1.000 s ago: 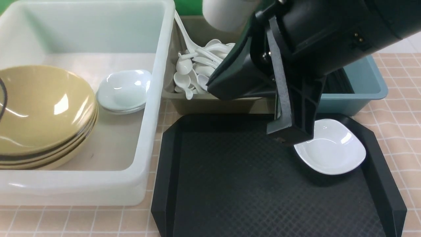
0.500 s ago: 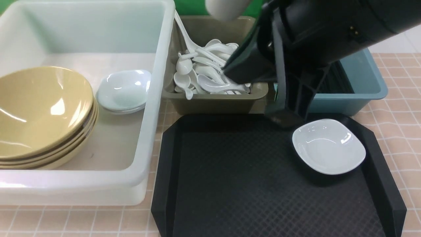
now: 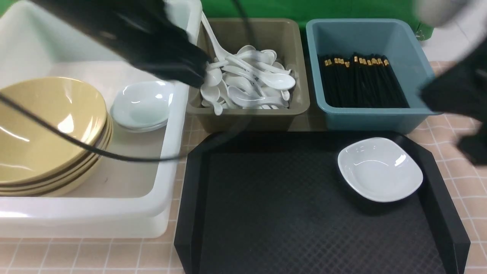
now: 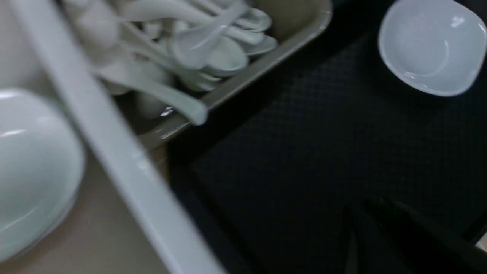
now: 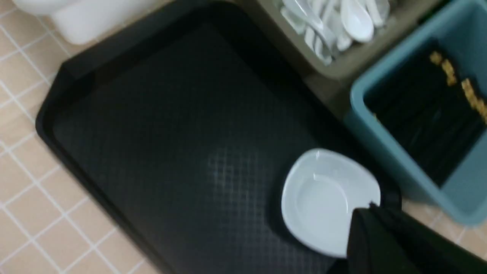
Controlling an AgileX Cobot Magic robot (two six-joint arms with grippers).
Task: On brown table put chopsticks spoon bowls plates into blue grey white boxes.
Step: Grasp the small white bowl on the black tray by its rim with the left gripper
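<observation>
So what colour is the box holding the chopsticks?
Blue-grey box; clearest in the front view.

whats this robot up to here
A robot is sorting tableware. White plastic spoons lie in the grey-brown box, black chopsticks in the blue box, tan bowls in the white tub. One small white square dish sits on the black tray. The left end effector is shut and the right end effector is slightly open.

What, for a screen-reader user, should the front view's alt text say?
One white dish lies on the right of a black tray. Behind it stand a grey box of spoons and a blue box of chopsticks; a white box on the left holds yellow bowls and small dishes. The left arm and right arm are dark blurs.
</observation>
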